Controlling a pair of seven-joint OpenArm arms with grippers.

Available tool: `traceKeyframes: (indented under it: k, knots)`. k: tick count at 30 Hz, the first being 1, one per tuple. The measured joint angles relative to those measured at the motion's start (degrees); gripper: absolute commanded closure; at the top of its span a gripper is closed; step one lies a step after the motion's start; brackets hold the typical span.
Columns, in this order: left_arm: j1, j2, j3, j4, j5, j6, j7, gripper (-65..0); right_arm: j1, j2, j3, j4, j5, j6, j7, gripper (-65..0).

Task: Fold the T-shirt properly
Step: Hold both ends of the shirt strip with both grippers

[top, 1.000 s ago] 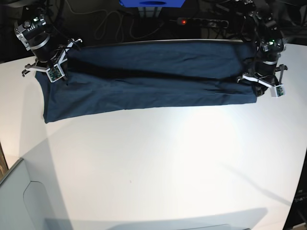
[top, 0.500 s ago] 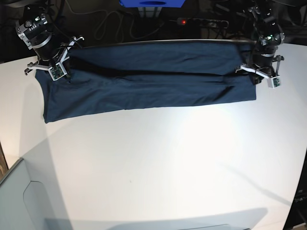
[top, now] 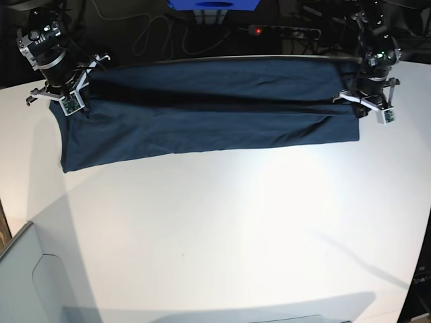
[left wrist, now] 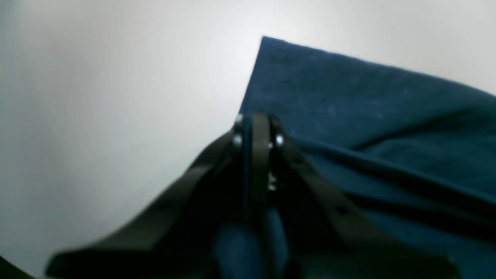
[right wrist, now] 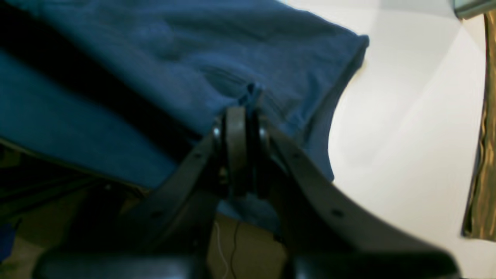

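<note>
T-shirt (top: 209,108) long axis runs 9-to-3 across tabletop (top: 222,229). Right end effector (top: 67,101) clamps 9 o'clock end, left end effector (top: 367,104) clamps 3 o'clock end; free cloth lies toward 6 o'clock.

A white tabletop (top: 222,229) lies brightly lit; behind it, a dark floor holds cables (top: 151,33), a power strip (top: 283,30) and a blue box (top: 214,5).

The T-shirt (top: 209,111) lies stretched across the upper part of the base view, on the table (top: 222,235). The right gripper (top: 67,101) sits at its upper-left end, the left gripper (top: 367,108) at its upper-right end. A power strip (top: 283,31) lies behind the table, top centre-right.
</note>
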Motion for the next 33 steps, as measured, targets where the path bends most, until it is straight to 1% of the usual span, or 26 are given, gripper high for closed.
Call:
traceKeyframes:
  k: [6, 7, 11, 19, 20, 21, 23, 27, 29, 31, 33]
  knots:
    - [0.00, -0.09, 0.00, 0.00, 0.02, 0.00, -0.02, 0.0, 0.59, -0.13, -0.44, -2.03, 0.22, 0.02, -0.07, -0.6]
    - [-0.02, -0.09, 0.00, 0.00, 0.02, -0.02, -0.02, 0.0, 1.40, -0.35, -0.74, -2.93, -0.02, 0.17, -0.55, -0.6]
    - [-0.02, -0.09, 0.00, -0.02, 0.22, -0.13, -0.04, 0.0, 4.87, -0.28, -1.20, -6.47, 0.28, 0.61, 0.44, -0.6]
    - [0.00, -0.11, 0.00, -0.13, 0.22, -0.17, -0.02, 0.0, 10.10, -0.28, -1.20, -10.95, 0.37, 0.61, 0.20, -0.7]
    - [0.00, -0.13, 0.00, -0.63, 0.07, -0.17, -0.22, 0.0, 10.36, -0.26, -1.18, -11.72, 0.37, 0.63, 0.17, -1.6]
    - [-0.04, -0.13, 0.00, -1.36, -0.04, -0.17, -0.31, 0.0, 10.54, -0.20, -1.18, -12.35, 0.33, 0.63, 0.15, -3.6]
    - [-0.09, -0.09, 0.00, -2.69, 0.00, -0.17, 0.02, 0.0, 10.80, -0.15, -1.07, -13.62, 0.20, 0.63, 0.02, -10.2]
    - [0.00, -0.11, 0.00, -3.30, 0.00, -0.17, -0.07, 0.0, 11.37, -0.13, -0.85, -13.90, -0.02, 0.63, 0.04, -28.2]
    - [-0.02, -0.11, 0.13, -3.30, 0.00, -0.17, -0.07, 0.0, 11.37, -0.15, -0.72, -13.66, -0.07, 0.63, 0.00, -35.4]
    - [-0.02, -0.11, 0.15, -3.32, -0.02, -0.17, -0.07, 0.0, 11.26, -0.15, -0.66, -12.41, -0.09, 0.66, -0.02, -39.6]
    - [-0.02, -0.09, 0.15, -3.32, -0.02, -0.17, -0.04, 0.0, 11.17, -0.15, -0.66, -10.88, 0.11, 0.63, -0.02, -40.1]
